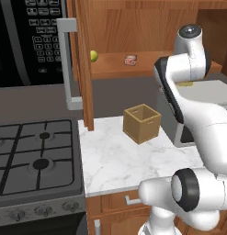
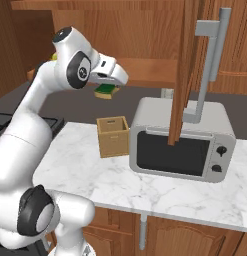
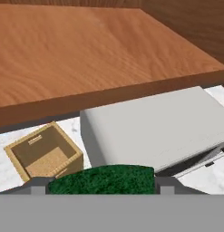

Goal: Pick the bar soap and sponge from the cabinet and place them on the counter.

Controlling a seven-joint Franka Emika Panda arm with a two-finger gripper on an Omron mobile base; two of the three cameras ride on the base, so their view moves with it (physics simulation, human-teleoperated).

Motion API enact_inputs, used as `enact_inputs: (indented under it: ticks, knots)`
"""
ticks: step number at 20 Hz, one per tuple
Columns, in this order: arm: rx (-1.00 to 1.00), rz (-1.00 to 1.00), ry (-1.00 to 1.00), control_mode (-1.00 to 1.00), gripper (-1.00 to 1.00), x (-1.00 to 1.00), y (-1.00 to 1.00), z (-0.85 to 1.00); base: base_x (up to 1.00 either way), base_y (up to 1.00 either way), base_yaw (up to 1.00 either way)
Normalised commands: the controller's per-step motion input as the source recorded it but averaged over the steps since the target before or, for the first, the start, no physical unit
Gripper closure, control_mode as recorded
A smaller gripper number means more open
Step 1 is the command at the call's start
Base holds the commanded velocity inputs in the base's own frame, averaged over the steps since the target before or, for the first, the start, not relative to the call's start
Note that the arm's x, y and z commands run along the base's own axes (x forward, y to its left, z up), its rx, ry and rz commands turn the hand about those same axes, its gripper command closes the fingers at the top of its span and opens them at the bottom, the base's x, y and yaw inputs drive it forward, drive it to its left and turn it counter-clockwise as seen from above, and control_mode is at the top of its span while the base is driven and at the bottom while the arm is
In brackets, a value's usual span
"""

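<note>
Filling the bottom of the hand view, the sponge point(image 3: 102, 180) is sitting between the two dark finger tips, its dark green face toward the camera. The gripper point(image 2: 108, 90) is grasping the sponge, jaws standing wide around the pad; from the right base view the green-over-yellow pad is hanging just under the white hand, in the air above the counter point(image 2: 90, 175) and in front of the cabinet point(image 2: 145, 30) shelf edge. Below the hand, a small open wooden box point(image 2: 113, 136) is standing on the marble, just beside a grey microwave point(image 2: 182, 145), whose flat top is lying under the gripper in the hand view. One cabinet door is hanging open over the microwave, its grey bar handle point(image 2: 212, 55) facing outward. On the cabinet shelf in the left base view, the bar soap point(image 1: 130, 59) is resting well apart from a yellow-green round fruit point(image 1: 93, 56) near the left door. A black gas stovetop point(image 1: 36, 156) is adjoining the counter's left end.
</note>
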Motion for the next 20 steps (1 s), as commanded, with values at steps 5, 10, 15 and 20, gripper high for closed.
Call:
enact_inputs:
  ticks: [5, 10, 15, 20]
  knots:
    - [0.0, 0.07, -0.01, -1.0, 1.0, -0.82, 0.48, -0.27, 0.0, 0.0, 0.0]
    - [0.0, 0.11, 0.0, -1.0, 1.0, -0.67, 0.57, -0.36, 0.0, 0.0, 0.0]
    - [0.0, 0.09, 0.0, -1.0, 1.0, -0.46, 0.54, -0.45, 0.0, 0.0, 0.0]
    - [0.0, 0.08, 0.0, -1.0, 1.0, -0.3, 0.57, -0.49, 0.0, 0.0, 0.0]
